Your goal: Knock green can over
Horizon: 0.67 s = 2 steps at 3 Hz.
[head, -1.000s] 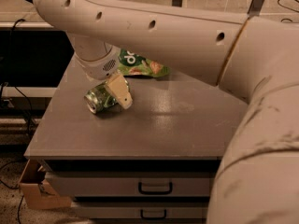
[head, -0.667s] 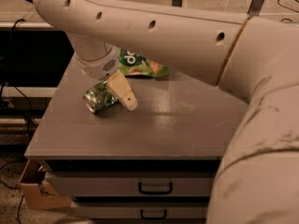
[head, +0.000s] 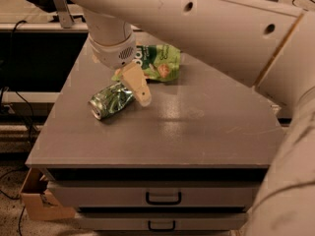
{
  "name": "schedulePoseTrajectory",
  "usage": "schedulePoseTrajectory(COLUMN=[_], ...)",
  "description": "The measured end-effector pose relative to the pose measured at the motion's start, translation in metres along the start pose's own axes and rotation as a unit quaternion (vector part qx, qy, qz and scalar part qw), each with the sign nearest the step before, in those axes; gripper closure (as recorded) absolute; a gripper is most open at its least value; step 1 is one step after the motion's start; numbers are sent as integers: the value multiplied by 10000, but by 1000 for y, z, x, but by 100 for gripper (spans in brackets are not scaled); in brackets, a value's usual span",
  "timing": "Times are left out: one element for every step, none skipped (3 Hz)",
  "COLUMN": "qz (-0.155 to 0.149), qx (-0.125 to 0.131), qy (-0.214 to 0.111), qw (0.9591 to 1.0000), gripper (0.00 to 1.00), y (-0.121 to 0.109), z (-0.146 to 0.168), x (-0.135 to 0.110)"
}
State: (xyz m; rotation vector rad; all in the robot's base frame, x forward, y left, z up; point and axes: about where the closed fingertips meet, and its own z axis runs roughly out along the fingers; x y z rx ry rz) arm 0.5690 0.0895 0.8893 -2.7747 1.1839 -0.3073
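The green can (head: 111, 100) lies on its side near the counter's (head: 206, 136) left edge, much where it lay a moment ago. The robot's end effector (head: 136, 85) hangs just beside the can's far end, slightly higher than before; it is wide open. A green snack bag (head: 156, 64) lies behind.

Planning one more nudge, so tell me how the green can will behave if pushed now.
The green can lies on its side on the smooth table, so it would probably roll, not tip. It looks like thin aluminium, likely light and dentable. The gripper hangs close by its far end.
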Motion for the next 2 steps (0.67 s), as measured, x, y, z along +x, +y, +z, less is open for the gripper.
schedulePoseTrajectory(qz=[371, 394], qx=[115, 127], qy=[-28, -29], qw=[9992, 9991], gripper=[0, 0], y=[15, 15], z=[-25, -26], x=[25, 27])
